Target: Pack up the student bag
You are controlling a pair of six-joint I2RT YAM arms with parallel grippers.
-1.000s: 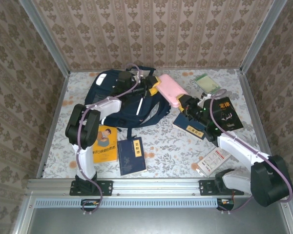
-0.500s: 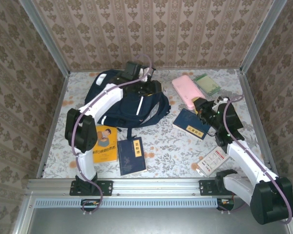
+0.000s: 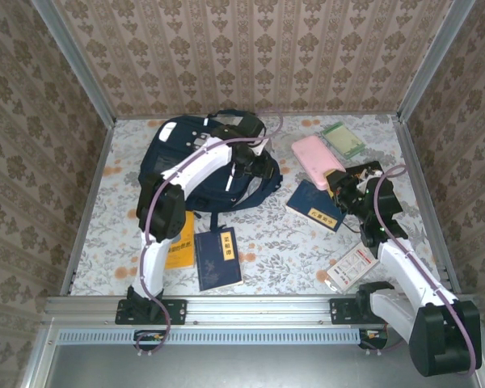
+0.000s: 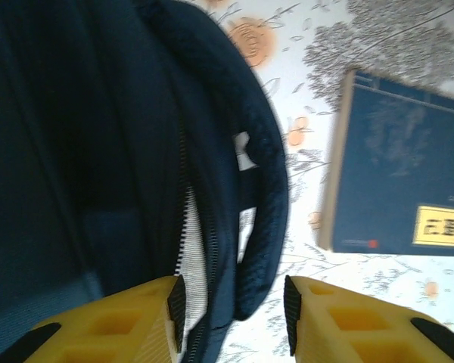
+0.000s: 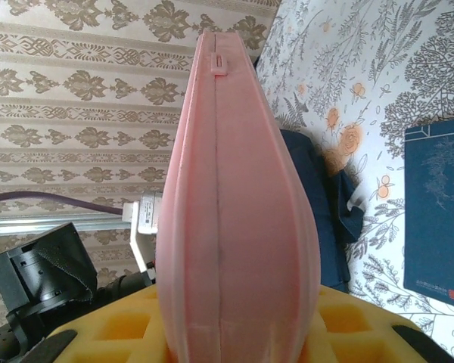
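Observation:
The student bag (image 3: 202, 158), a navy backpack, lies at the back left of the table. In the left wrist view its open zip edge with pale lining (image 4: 193, 242) and a dark padded strap (image 4: 261, 227) run between my fingers. My left gripper (image 3: 263, 168) (image 4: 234, 314) is at the bag's right edge, open, with the zip edge against the left pad (image 4: 176, 306). My right gripper (image 3: 339, 182) is shut on a pink case (image 3: 318, 156) (image 5: 234, 227), held up to the right of the bag.
A navy book (image 3: 317, 206) (image 4: 397, 189) lies just right of the bag. A blue book (image 3: 218, 259) and a yellow book (image 3: 180, 242) lie near the front left. A green packet (image 3: 343, 139) is at the back right, a white booklet (image 3: 353, 267) at the front right.
My left gripper has swung from the bag's top to its right edge, and its jaws have narrowed. The right gripper has carried the pink case rightward, away from the bag.

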